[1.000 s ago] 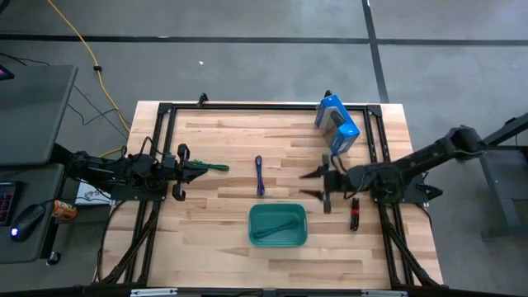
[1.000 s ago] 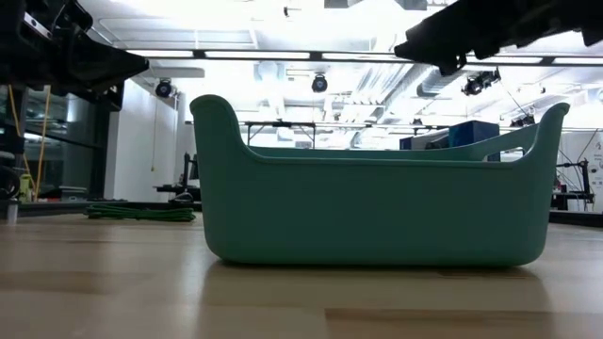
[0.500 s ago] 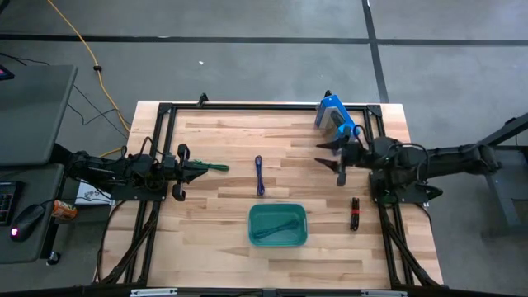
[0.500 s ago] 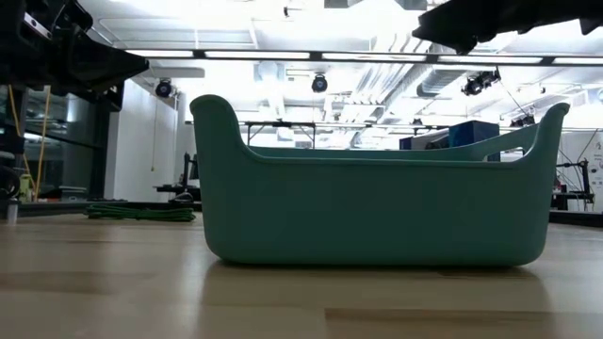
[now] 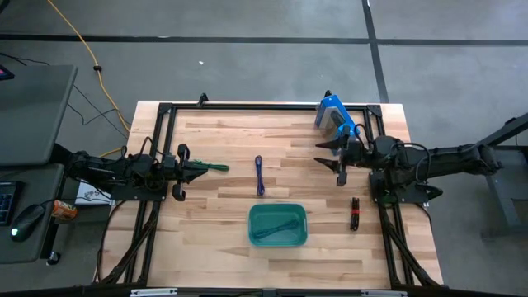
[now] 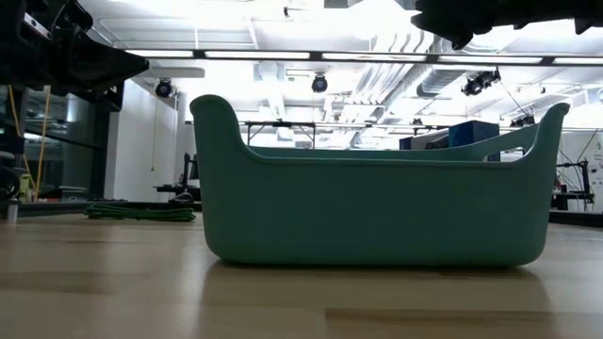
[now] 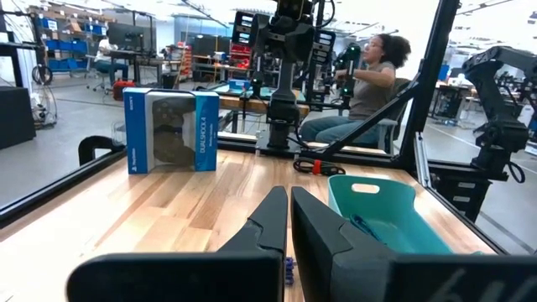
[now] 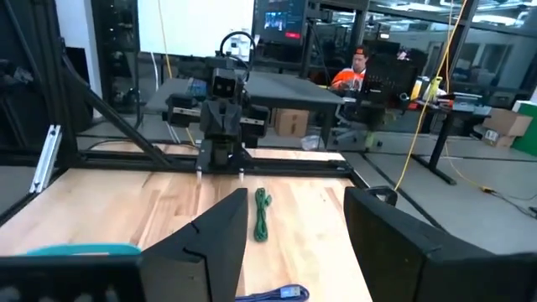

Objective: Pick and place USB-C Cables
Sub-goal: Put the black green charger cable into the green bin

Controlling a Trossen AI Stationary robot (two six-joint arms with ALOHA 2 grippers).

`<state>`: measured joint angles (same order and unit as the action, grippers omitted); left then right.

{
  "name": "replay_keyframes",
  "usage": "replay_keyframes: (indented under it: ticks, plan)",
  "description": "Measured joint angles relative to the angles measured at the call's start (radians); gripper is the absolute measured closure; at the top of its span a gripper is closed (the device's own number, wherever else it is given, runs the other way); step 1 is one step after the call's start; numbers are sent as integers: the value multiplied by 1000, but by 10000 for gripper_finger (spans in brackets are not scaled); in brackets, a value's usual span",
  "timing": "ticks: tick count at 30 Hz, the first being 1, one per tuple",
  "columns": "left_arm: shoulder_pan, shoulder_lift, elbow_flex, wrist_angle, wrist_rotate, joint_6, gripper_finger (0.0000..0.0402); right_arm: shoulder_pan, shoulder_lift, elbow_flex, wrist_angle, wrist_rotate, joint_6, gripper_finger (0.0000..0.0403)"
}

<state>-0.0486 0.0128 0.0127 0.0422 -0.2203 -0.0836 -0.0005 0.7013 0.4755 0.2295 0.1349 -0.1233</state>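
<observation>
The green cable (image 5: 217,167) lies on the table just in front of my left gripper (image 5: 203,167), which is shut, empty and parked at the table's left. The cable also shows in the right wrist view (image 8: 263,215). The purple-blue cable (image 5: 259,175) lies mid-table. The teal cable (image 5: 277,226) lies inside the teal tub (image 5: 256,235). The red-and-black cable (image 5: 355,213) lies at the right, nearer the front edge than my right gripper (image 5: 327,157). That gripper is open and empty, above the table beside the blue box (image 5: 337,120).
The teal tub (image 6: 377,202) stands near the front middle. The blue box (image 7: 172,130) stands upright at the far right. A black frame (image 5: 169,109) runs round the table's edges. A person sits in the room beyond the table (image 7: 369,80).
My right gripper has drawn back from near the tub toward the table's far edge and right side, beside the blue box, and it has stayed open. The cables lie where they were.
</observation>
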Motion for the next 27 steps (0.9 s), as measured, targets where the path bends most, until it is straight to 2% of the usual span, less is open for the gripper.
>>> replay_keyframes:
  ticks: [7,13,18,27]
  plan:
    - [0,0,0,0,0,0,401,1,1,0,-29,0,122,213]
    - [0,0,0,6,-1,5,401,1,41,0,-55,0,127,213]
    - [0,0,0,7,-3,63,401,0,72,0,19,10,104,213]
    - [0,0,0,8,-4,69,401,0,75,0,69,31,102,213]
